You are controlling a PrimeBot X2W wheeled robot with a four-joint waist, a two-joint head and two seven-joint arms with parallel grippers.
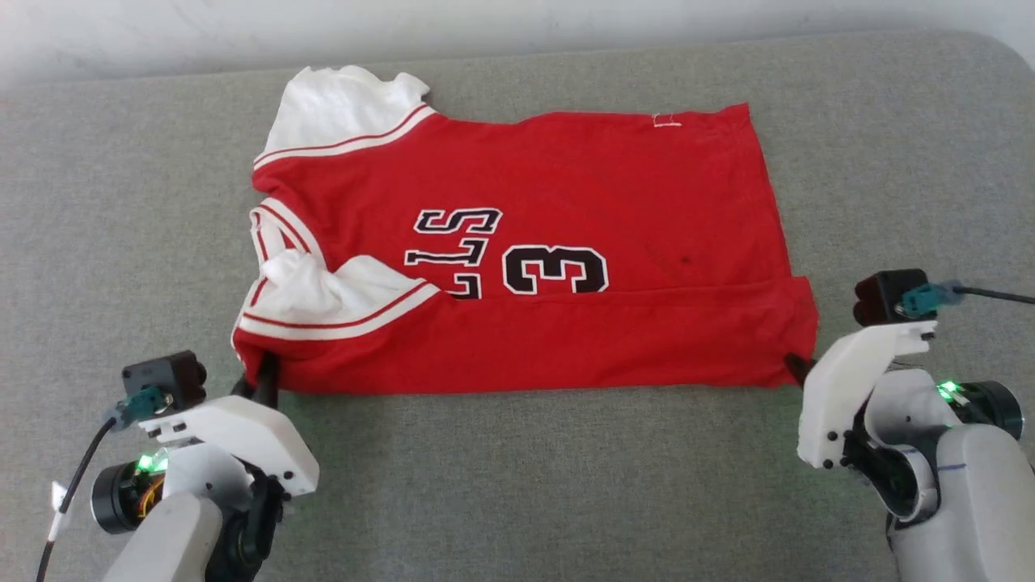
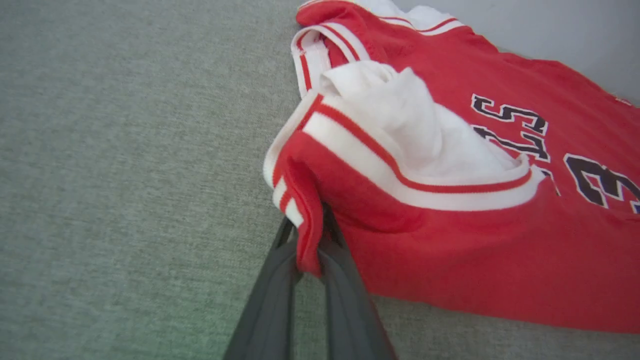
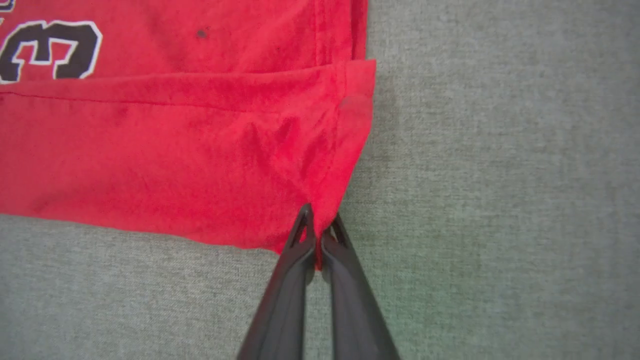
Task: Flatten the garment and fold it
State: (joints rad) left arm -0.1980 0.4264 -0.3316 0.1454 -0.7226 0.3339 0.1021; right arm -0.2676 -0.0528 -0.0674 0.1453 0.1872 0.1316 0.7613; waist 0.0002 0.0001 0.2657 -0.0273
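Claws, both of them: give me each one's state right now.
Left claw: closed on the near sleeve-side corner of the jersey.
Right claw: closed on the jersey's near hem corner.

The left hand (image 1: 264,378) sits at the near left corner of the red sports jersey with white striped sleeves and a black "3" (image 1: 566,202). Its two long dark fingers (image 2: 272,295) are pressed together on a fold of the jersey's red, white-striped edge. Behind it, the white wrist housing (image 1: 242,444) slants toward the jersey, carrying a black camera block (image 1: 166,378), with a green light (image 1: 145,463) glowing by the pale forearm (image 1: 166,537). The right hand (image 1: 796,368) is at the jersey's near right corner, its fingers (image 3: 280,305) clamped on the tip of the hem. Its white housing (image 1: 845,388) tilts in toward the jersey, and its pale forearm (image 1: 970,501) lies on the side away from the jersey.
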